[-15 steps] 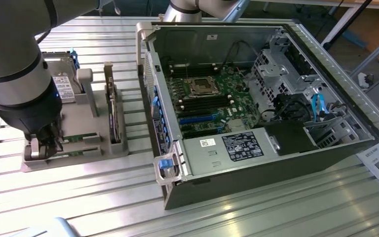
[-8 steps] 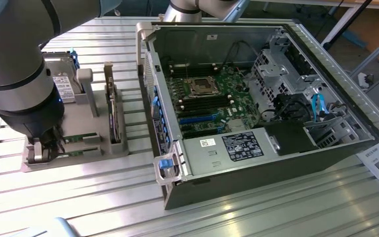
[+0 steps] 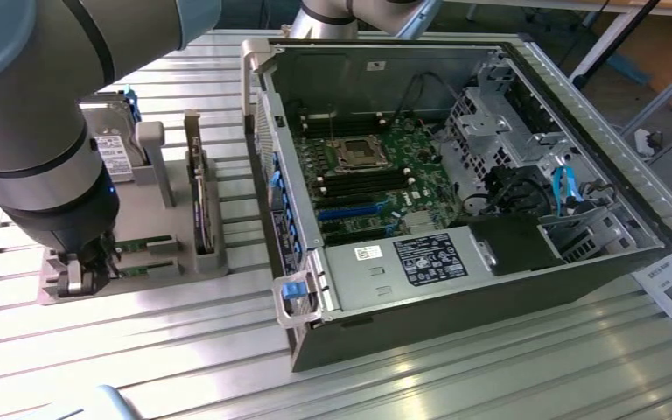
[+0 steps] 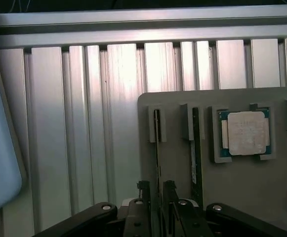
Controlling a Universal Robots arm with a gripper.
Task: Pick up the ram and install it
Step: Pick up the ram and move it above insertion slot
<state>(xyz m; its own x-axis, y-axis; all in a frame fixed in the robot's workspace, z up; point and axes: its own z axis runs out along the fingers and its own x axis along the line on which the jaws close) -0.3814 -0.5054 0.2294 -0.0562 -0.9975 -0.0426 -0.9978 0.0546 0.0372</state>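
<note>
The arm's black two-finger hand sits at about 8 o'clock in the exterior view. It's down over the grey plastic holder tray, at 9 o'clock from the open black computer case. Jaws are released, straddling the long thin green ram stick, which stands on edge in its slot, not gripped. My worry: an off-centre squeeze could tilt the stick and jam it, or clip the second green stick just beside it.

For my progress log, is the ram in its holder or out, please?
In: the ram stands on edge in a slot of the grey holder, claw open astride it.
</note>
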